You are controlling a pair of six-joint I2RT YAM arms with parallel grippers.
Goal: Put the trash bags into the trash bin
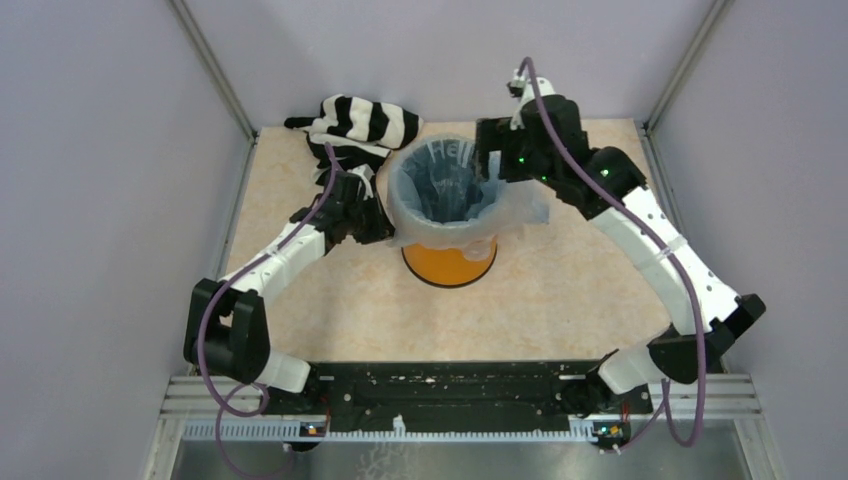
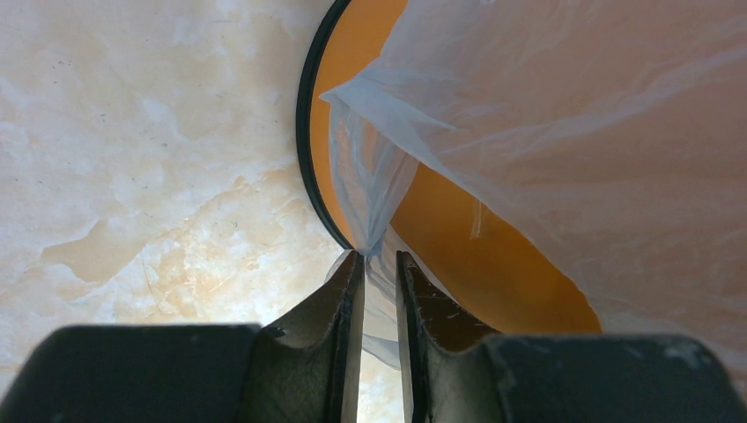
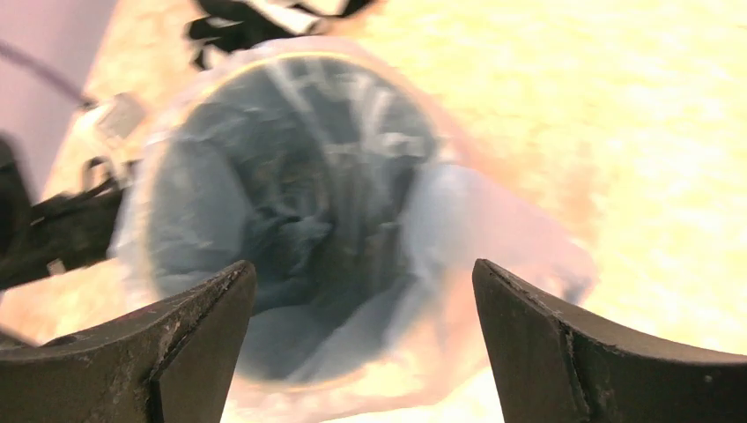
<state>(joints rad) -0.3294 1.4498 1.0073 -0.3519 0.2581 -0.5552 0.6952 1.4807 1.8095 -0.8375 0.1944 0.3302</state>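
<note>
The orange trash bin (image 1: 448,262) stands mid-table. The light-blue trash bag (image 1: 520,205) lines it, draped over the rim, with white "Hello" lettering at the back. My left gripper (image 1: 385,225) is at the bin's left side, low against the wall. In the left wrist view it (image 2: 379,257) is shut on a twisted strand of the bag (image 2: 573,115), next to the orange wall (image 2: 458,238). My right gripper (image 1: 490,160) hovers over the bin's back right rim. In the right wrist view, which is blurred, it (image 3: 363,269) is open and empty above the bag's mouth (image 3: 291,203).
A black-and-white striped cloth (image 1: 360,125) lies at the back left, just behind the left gripper. The marbled tabletop (image 1: 560,290) is walled by grey panels on three sides. The arm bases sit on a black rail (image 1: 450,395) at the near edge.
</note>
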